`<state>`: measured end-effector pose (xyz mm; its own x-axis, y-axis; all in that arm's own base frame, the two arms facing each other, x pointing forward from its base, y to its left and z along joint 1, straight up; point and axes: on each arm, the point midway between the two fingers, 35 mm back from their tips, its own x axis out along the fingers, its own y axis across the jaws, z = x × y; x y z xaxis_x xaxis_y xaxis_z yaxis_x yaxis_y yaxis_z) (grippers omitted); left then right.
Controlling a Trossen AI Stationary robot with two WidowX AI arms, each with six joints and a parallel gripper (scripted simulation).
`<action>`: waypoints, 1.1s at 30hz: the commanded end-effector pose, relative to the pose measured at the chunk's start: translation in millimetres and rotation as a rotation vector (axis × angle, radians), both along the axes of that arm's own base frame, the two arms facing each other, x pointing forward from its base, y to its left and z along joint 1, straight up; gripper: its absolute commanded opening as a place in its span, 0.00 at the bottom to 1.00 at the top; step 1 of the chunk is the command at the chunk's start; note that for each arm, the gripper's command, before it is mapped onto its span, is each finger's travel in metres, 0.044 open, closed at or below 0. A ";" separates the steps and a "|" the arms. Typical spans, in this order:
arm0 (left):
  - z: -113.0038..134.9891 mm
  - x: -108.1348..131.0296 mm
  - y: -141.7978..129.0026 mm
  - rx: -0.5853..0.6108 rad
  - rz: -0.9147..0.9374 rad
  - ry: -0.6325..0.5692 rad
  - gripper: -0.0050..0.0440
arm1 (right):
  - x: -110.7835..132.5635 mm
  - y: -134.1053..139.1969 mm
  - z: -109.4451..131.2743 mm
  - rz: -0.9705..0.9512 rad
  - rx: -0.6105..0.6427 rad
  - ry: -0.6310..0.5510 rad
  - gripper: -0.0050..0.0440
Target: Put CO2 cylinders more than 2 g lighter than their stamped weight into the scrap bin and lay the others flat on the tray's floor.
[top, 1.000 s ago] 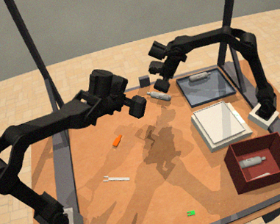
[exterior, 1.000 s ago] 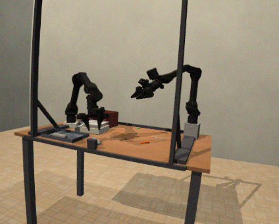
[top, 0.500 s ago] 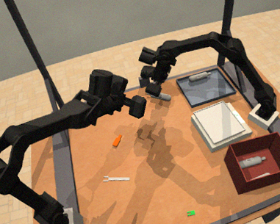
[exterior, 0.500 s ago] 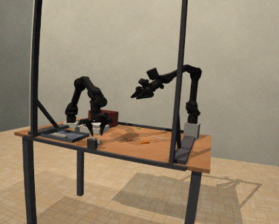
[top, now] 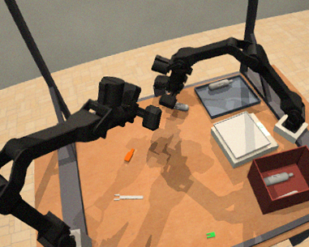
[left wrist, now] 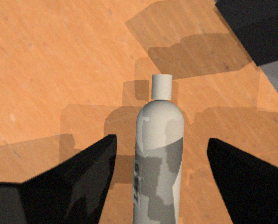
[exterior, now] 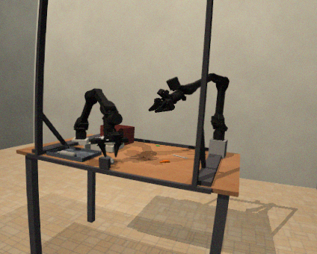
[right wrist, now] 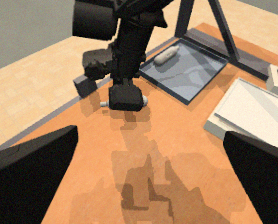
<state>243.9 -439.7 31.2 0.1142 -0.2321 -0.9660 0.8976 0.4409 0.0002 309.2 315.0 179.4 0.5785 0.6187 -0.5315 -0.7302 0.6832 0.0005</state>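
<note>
A grey CO2 cylinder point(top: 182, 106) point(left wrist: 159, 170) lies on the table near the back edge. My left gripper point(top: 169, 100) point(exterior: 111, 155) point(left wrist: 162, 143) is open and low over it, one finger on each side, with gaps between. In the right wrist view that gripper hides the cylinder's middle. A second cylinder point(top: 219, 84) point(right wrist: 166, 56) lies on the tray point(top: 238, 97) point(right wrist: 187, 90). A third cylinder point(top: 276, 178) lies in the dark red scrap bin point(top: 260, 199), beside a partly hidden pale object. The scale point(top: 243, 133) bears nothing. My right gripper point(right wrist: 151, 135) is open and empty, high above the table.
A dark block point(exterior: 105, 163) point(right wrist: 85, 87) stands by the back edge near the left gripper. An orange piece point(top: 129, 155), a white forked piece point(top: 131, 197) and a green piece point(top: 211, 235) lie on the table. Frame posts rise at the table's edges.
</note>
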 end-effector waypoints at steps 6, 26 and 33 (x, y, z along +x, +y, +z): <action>-5.2 4.5 -7.8 -0.022 -0.003 -0.012 0.62 | 0.3 0.3 9.9 -0.004 0.017 -0.018 1.00; -3.6 5.9 -10.5 -0.036 -0.001 -0.020 0.50 | 0.3 0.3 9.9 -0.004 0.017 -0.018 1.00; -3.6 5.9 -10.5 -0.036 -0.001 -0.020 0.42 | 0.3 0.3 9.9 -0.004 0.017 -0.018 1.00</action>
<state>247.0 -445.3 11.4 0.1150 -0.2335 -0.9655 0.8976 0.4409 0.0003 309.2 315.0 179.4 0.5785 0.6187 -0.5315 -0.7302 0.6832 0.0005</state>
